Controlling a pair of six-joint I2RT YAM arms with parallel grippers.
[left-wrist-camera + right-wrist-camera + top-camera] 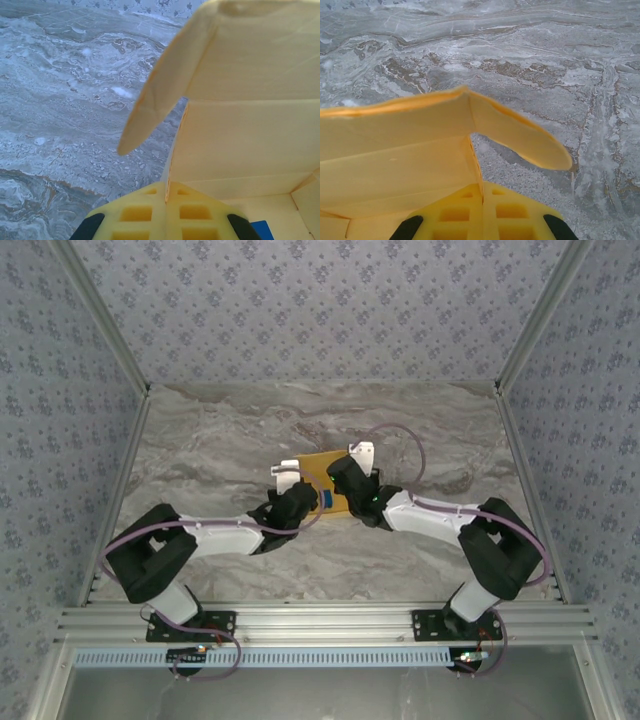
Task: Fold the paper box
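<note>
Currently I see both arms meeting mid-table at the paper box [322, 465], which sits partly folded on the marble table [200, 460]. The left gripper [166, 189] has its yellow fingers pressed together on one upright box wall. The right gripper [481, 189] is clamped likewise on another wall. A rounded flap [150, 105] juts outward beside the left gripper. A blue block [263, 229] lies inside the box.

Soft even white light, faint shadows on the table [200, 440], left wrist view washed pale, near fingers [135, 215] blurred.
</note>
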